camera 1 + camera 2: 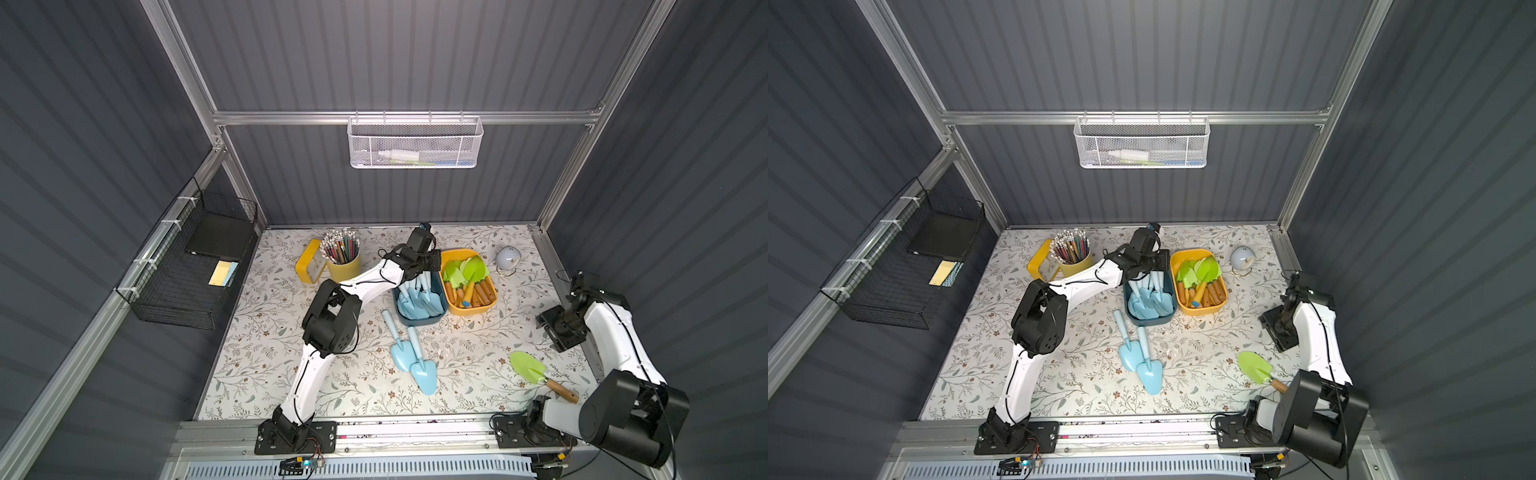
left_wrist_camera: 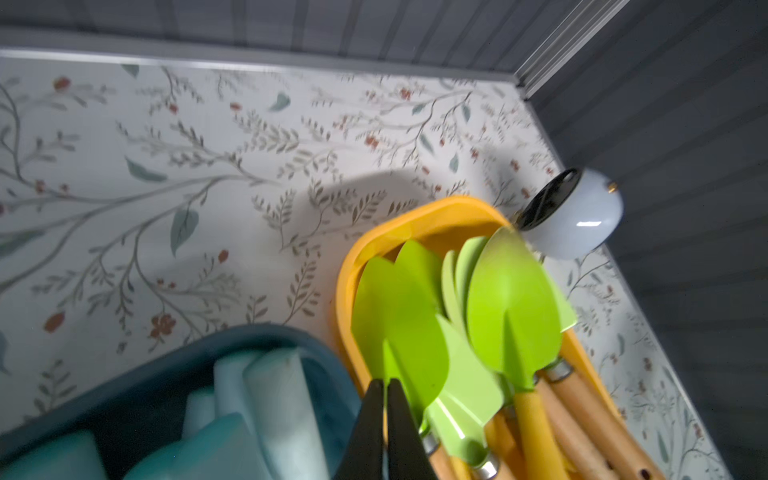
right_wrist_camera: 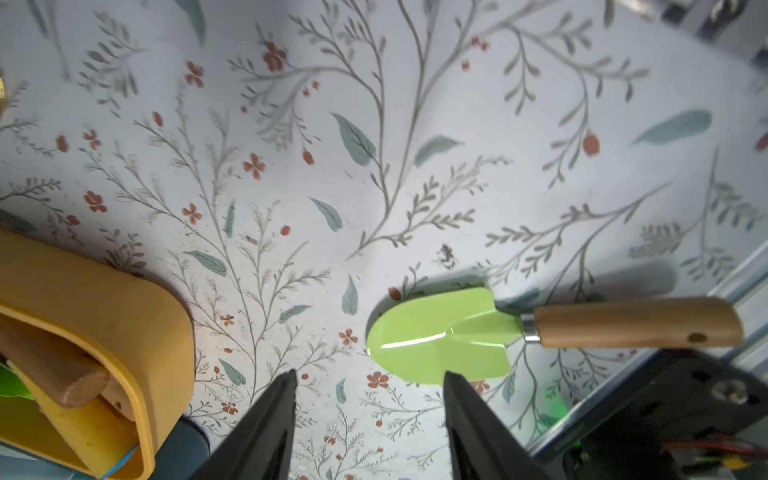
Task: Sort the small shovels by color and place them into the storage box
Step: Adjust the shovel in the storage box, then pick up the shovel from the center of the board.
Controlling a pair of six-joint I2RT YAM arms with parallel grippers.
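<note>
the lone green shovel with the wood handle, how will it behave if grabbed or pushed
The lime-green-bladed shovel with a wooden handle looks rigid, so likely no flop. Its glossy blade probably slips in a pinch; the matte handle should grip better. The blade lying flat likely stops rolling, so a push probably slides it.

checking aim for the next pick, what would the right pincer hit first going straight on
Probably the floral table cover; the open right pincer points just beside the green shovel, whose blade lies close to that line. Depth is unclear.
</note>
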